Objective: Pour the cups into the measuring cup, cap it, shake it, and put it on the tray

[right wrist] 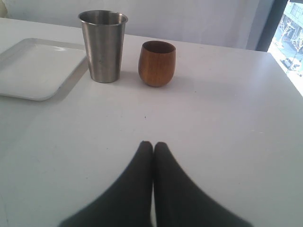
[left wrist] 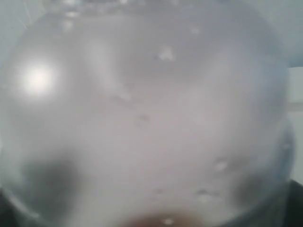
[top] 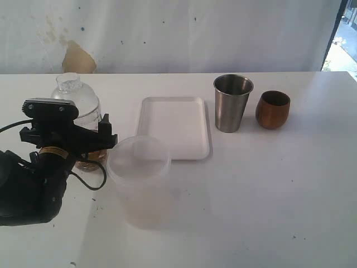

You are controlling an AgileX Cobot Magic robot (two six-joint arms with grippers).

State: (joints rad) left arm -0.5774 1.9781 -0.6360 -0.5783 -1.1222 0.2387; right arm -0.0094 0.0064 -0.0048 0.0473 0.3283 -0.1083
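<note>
Straddling the measuring cup (top: pixel 78 106), cap (top: pixel 71 84) on, at far left is the left gripper (top: pixel 78 137); we can't tell if it's clamped. Frosted tub (top: pixel 138 167) stands just beside, before the tray (top: pixel 174 128). Steel cup (top: pixel 232 103) and brown cup (top: pixel 273 110) stand right of the tray. Right gripper (right wrist: pixel 153 145) is closed, empty.

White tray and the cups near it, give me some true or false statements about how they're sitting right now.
The tapered stainless-steel tumbler stands upright beside the flat white rectangular tray. True.
The rounded brown cup lies on its side. False: it stands upright, beside the tumbler.
The tall clear measuring cup wears its clear dome cap. True.
The measuring cup is on the tray. False: it is left of it, straddled by the left gripper.
The right gripper is open. False: it is shut, holding nothing.
</note>
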